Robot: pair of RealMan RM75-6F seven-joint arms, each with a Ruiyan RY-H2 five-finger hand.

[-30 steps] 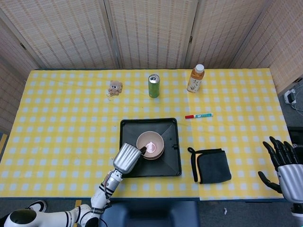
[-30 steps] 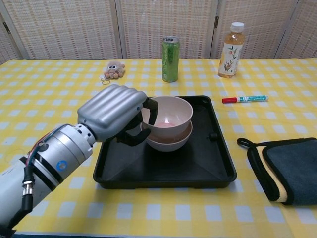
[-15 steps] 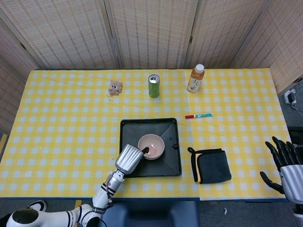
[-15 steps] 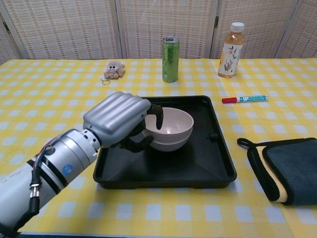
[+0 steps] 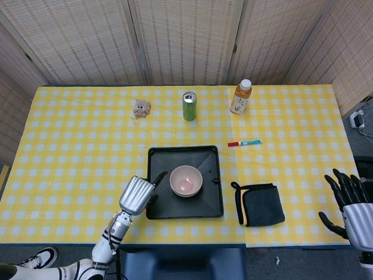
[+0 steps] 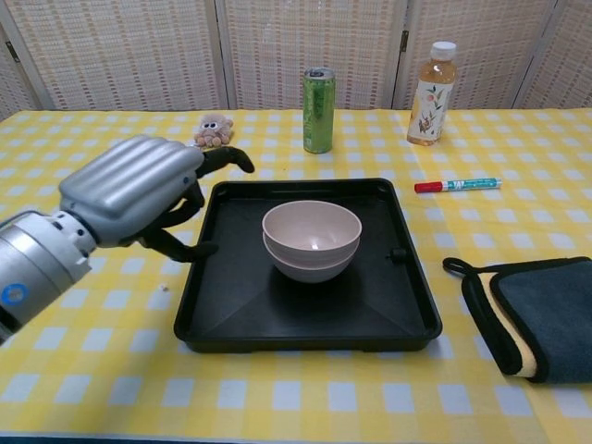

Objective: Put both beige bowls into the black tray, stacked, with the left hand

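Observation:
Two beige bowls [image 6: 312,239] [image 5: 186,180] sit stacked, one nested in the other, in the middle of the black tray [image 6: 250,305] [image 5: 209,205]. My left hand [image 6: 139,190] [image 5: 137,193] hovers at the tray's left edge, clear of the bowls, fingers apart and holding nothing. My right hand [image 5: 348,201] is at the table's near right corner in the head view, fingers spread and empty; the chest view does not show it.
A dark folded cloth [image 6: 541,314] [image 5: 260,204] lies right of the tray. Behind the tray are a red and green marker [image 6: 457,185], a green can [image 6: 318,110], a tea bottle [image 6: 431,81] and a small plush toy [image 6: 212,130].
My left hand lowered the upper bowl onto the lower one, let go of it and drew back to the left, opening. The right hand stayed put.

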